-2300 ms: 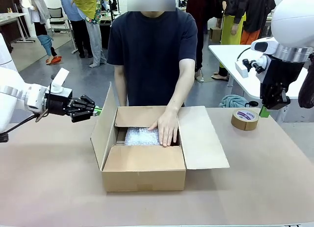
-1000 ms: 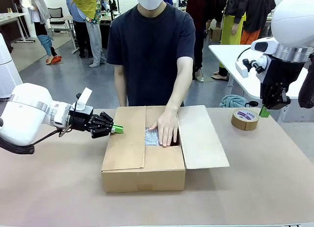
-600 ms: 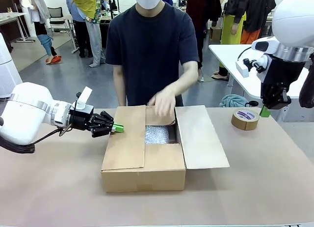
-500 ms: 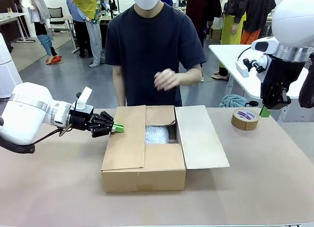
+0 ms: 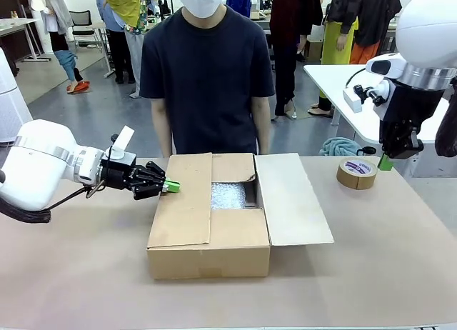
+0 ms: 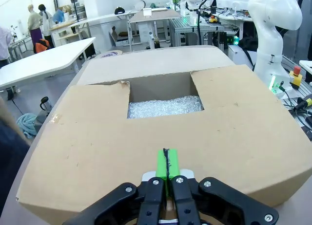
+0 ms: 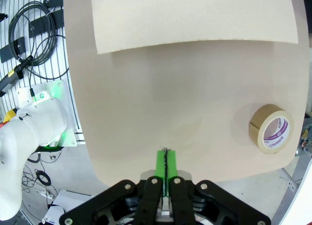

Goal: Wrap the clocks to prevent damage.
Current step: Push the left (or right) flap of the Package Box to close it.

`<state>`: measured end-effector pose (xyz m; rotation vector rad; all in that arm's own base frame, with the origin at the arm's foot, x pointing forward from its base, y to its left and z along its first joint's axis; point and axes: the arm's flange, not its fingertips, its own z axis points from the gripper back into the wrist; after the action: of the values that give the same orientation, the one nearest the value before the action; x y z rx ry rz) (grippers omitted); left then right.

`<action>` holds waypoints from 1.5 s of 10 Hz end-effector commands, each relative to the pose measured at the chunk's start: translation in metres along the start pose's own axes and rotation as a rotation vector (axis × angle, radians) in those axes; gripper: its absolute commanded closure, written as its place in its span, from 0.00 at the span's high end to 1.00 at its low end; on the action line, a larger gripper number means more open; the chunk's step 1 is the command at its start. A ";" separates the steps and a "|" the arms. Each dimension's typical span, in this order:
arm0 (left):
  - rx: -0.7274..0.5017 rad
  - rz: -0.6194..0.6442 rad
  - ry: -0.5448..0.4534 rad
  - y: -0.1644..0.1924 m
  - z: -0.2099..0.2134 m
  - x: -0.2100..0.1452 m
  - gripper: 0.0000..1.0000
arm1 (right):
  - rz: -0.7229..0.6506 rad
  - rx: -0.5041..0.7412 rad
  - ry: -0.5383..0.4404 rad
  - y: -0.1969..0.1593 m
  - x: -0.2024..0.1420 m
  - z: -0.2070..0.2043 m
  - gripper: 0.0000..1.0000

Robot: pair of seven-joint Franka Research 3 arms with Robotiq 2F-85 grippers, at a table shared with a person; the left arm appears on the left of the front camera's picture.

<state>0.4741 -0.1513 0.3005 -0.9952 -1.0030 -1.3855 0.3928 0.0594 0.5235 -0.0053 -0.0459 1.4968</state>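
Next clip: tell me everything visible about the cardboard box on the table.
The cardboard box is plain brown and stands upright on the table, in front of the person. Its left flap and near flap are folded down over the top, while the right flap lies spread outward. The gap left between them shows bubble wrap inside. The shut left gripper sits at the left flap's outer edge, apparently touching it.
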 end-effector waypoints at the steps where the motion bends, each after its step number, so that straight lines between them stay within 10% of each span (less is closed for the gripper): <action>1: 0.000 0.000 0.005 -0.001 -0.001 -0.002 0.00 | -0.001 -0.003 -0.007 0.000 0.000 0.000 0.01; 5: 0.000 0.000 0.005 -0.001 -0.001 -0.002 0.00 | 0.000 0.000 0.000 0.000 0.000 0.000 0.01; 7: 0.000 0.000 0.005 -0.001 -0.001 -0.002 0.00 | 0.134 -0.052 -0.489 -0.024 -0.017 -0.022 0.01; 9: 0.000 0.000 0.005 -0.001 -0.001 -0.002 0.00 | 0.116 -0.066 -0.724 -0.043 -0.036 -0.061 0.01; 15: 0.000 0.000 0.005 -0.001 -0.001 -0.002 0.00 | -0.069 0.010 -0.938 -0.063 -0.068 -0.141 0.01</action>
<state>0.4741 -0.1511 0.3007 -0.9950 -1.0035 -1.3856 0.4499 -0.0099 0.3726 0.7351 -0.7811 1.3387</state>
